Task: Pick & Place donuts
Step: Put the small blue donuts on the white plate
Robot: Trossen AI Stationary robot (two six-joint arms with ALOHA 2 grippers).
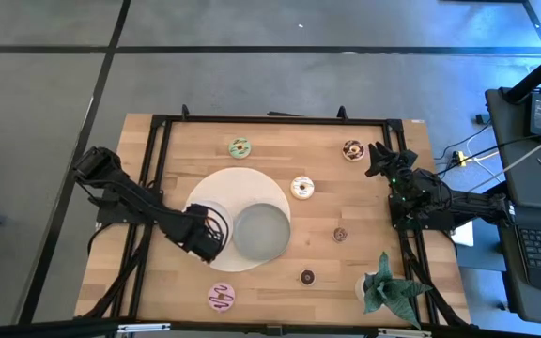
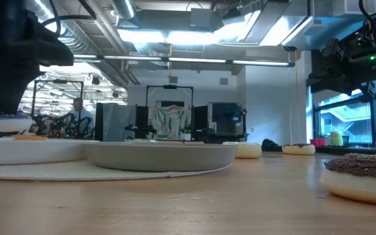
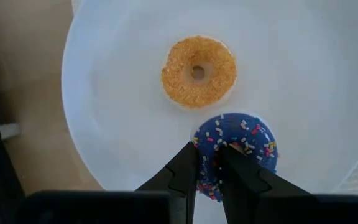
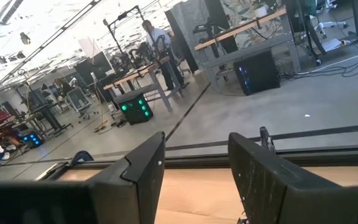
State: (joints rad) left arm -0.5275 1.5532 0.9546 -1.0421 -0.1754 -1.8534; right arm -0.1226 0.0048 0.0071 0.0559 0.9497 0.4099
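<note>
my left pincer (image 3: 208, 163) was down over the white plate (image 3: 303, 81) near the left middle of the desk (image 1: 280, 282), its two fingers pressed close on the near rim of a blue sprinkled donut (image 3: 244, 140), one finger through the hole as best i could judge, so i was pinching that donut while it sat on or just above the plate. beside it on the same plate lay a small orange donut (image 3: 198, 70), already delivered by my reckoning. the grey plate (image 1: 260, 231) next to it, overlapping the large pale mat (image 1: 252, 183), looked bare. my right pincer (image 4: 194, 168) waited at the right edge of the desk, fingers spread and holding nothing, pointed out over the far edge. plenty was left, i judged: a green donut (image 1: 240, 147) near the far edge, a dark brown one (image 1: 352, 149) toward the far right corner, a white-iced one (image 1: 302, 188) right of the mat, two tiny dark ones (image 1: 340, 235) and (image 1: 307, 277) on the right half, and a pink donut (image 1: 221, 297) by the near edge. so i counted one placed, a second just being set down or released, and six waiting on the wood.
</note>
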